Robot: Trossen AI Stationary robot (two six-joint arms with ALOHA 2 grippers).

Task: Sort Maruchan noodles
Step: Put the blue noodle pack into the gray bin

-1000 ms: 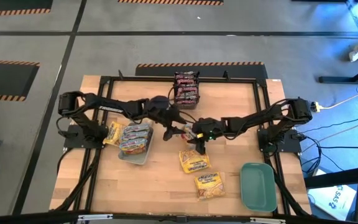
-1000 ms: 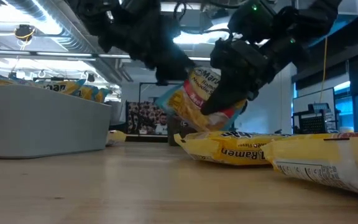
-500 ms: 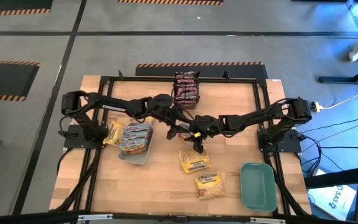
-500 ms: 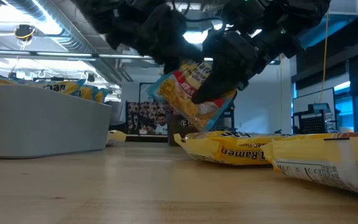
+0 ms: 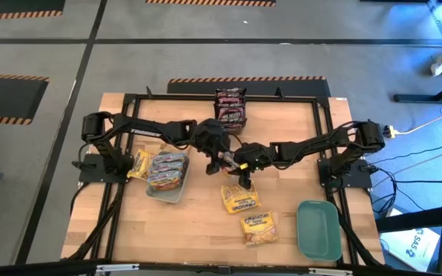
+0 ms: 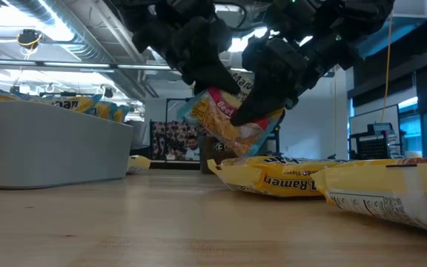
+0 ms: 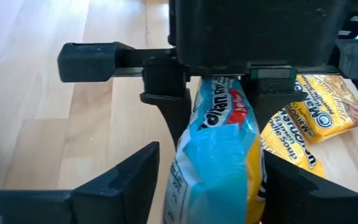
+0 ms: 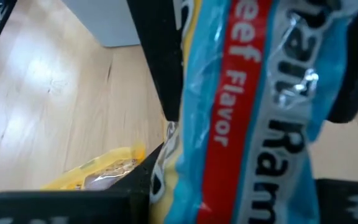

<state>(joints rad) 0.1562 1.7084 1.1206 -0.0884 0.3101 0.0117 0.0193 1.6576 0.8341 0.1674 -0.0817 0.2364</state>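
Both hands meet over the middle of the counter (image 5: 198,230), each at the same beef-flavour packet (image 6: 232,122), a blue, red and yellow one hanging tilted in the air above the wood. The right hand (image 5: 232,161) is closed on the packet, its fingers pinching the crinkled plastic. The left hand (image 5: 219,150) straddles the packet with its fingers spread on either side; whether they press on the wrapper cannot be told, since the two dark hands overlap and hide the contact.

Just below them two yellow packets (image 5: 239,198) lie flat on the counter, one nearer the front edge than the other (in the low view they fill the right foreground and block the sight of the counter behind). The pale grey tray (image 5: 165,189) sits to the left, holding several pinkish-silver packets (image 5: 167,166), with a small yellow packet (image 5: 139,164) at its outer side. A stack of dark maroon packets (image 5: 231,109) rests at the far edge. The teal tray (image 5: 318,228) stands at the right front corner.
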